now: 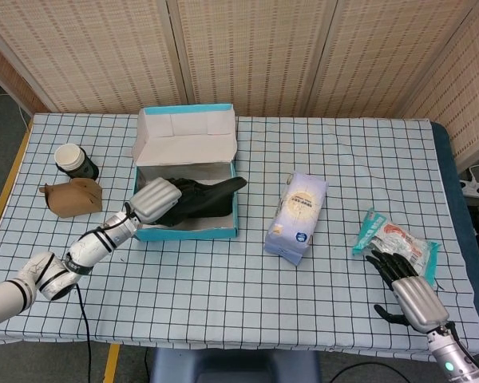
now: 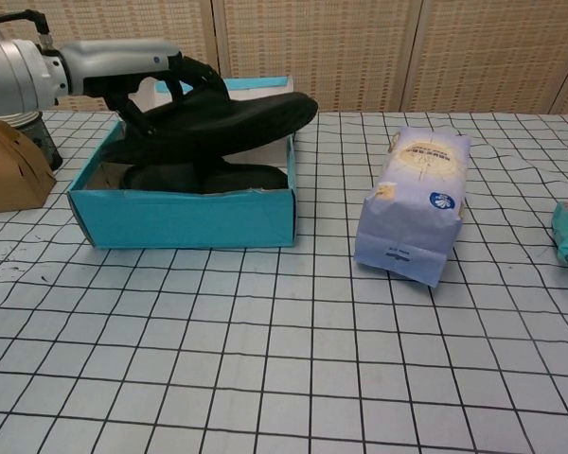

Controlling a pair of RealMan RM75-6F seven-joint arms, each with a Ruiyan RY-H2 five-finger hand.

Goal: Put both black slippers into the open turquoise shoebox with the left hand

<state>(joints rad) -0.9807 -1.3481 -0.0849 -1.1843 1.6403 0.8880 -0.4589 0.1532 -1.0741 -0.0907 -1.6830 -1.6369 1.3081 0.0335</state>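
Note:
The open turquoise shoebox (image 1: 231, 209) (image 2: 185, 217) stands left of the table's middle, its lid (image 1: 188, 130) raised behind it. One black slipper (image 2: 204, 176) lies flat inside it. My left hand (image 1: 156, 199) (image 2: 123, 64) grips the second black slipper (image 1: 211, 192) (image 2: 237, 113) and holds it above the box, its toe jutting past the right wall. My right hand (image 1: 407, 286) hovers over the table at the front right, fingers apart, holding nothing.
A white-and-blue bag (image 1: 296, 217) (image 2: 415, 203) stands right of the box. A snack packet (image 1: 395, 240) lies just beyond my right hand. A paper cup (image 1: 72, 159) and a brown paper carton (image 1: 73, 197) (image 2: 9, 170) sit at the left edge.

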